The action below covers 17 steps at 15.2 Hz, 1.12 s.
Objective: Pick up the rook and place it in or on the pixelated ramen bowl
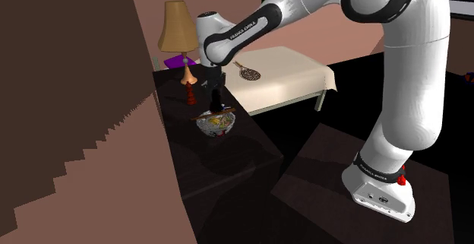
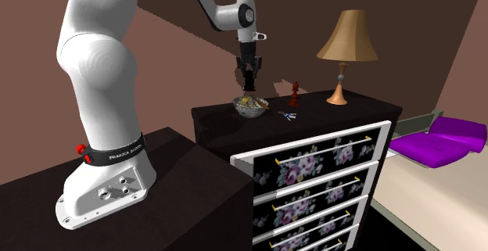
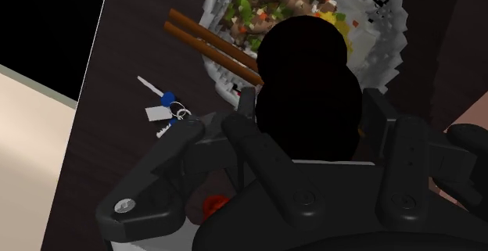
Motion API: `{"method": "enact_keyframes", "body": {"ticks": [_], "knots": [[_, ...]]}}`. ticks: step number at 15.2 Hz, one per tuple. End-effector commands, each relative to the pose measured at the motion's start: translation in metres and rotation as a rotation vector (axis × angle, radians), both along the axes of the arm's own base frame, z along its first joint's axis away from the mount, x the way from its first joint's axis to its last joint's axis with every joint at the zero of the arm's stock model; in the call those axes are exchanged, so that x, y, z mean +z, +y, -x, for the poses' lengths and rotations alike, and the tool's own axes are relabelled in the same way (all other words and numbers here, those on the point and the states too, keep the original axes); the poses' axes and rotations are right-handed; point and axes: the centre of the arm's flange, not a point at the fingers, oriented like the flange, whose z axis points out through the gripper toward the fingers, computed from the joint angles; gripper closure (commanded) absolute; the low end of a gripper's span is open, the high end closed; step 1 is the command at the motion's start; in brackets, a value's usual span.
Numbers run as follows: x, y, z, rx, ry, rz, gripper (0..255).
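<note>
My gripper [image 1: 219, 89] [image 2: 249, 71] [image 3: 313, 128] is shut on a black rook [image 1: 218, 101] [image 2: 249, 83] [image 3: 309, 69] and hangs with it straight above the pixelated ramen bowl [image 1: 216, 124] [image 2: 250, 107] [image 3: 379, 23]. The rook is just above the bowl's rim and apart from the food. The bowl is pale, filled with coloured blocks, and has brown chopsticks [image 3: 209, 42] across its edge. It stands on the dark dresser top [image 1: 235, 155] [image 2: 344, 112]. In the wrist view the rook hides much of the bowl's middle.
A red chess piece [image 1: 190, 94] [image 2: 295, 94] and a table lamp [image 1: 178, 37] [image 2: 348, 50] stand further along the dresser. Keys [image 2: 288, 116] [image 3: 166, 110] lie beside the bowl. A brown wall borders the shoulder view's left. A bed [image 1: 285, 75] with a racket [image 1: 247, 71] lies beyond.
</note>
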Motion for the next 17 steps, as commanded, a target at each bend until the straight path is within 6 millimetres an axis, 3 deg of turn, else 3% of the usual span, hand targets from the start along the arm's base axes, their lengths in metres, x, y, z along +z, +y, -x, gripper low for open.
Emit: {"method": "enact_keyframes", "body": {"ticks": [1,7,15,16,17], "knots": [[-0.01,0.001,0.0,0.0,-0.001,0.0,255],[-0.042,0.001,0.0,0.0,-0.001,0.0,255],[-0.044,0.001,0.0,0.0,-0.001,0.0,255],[-0.044,0.001,0.0,0.0,-0.001,0.0,0],[-0.044,0.001,0.0,0.0,-0.001,0.0,0]]}}
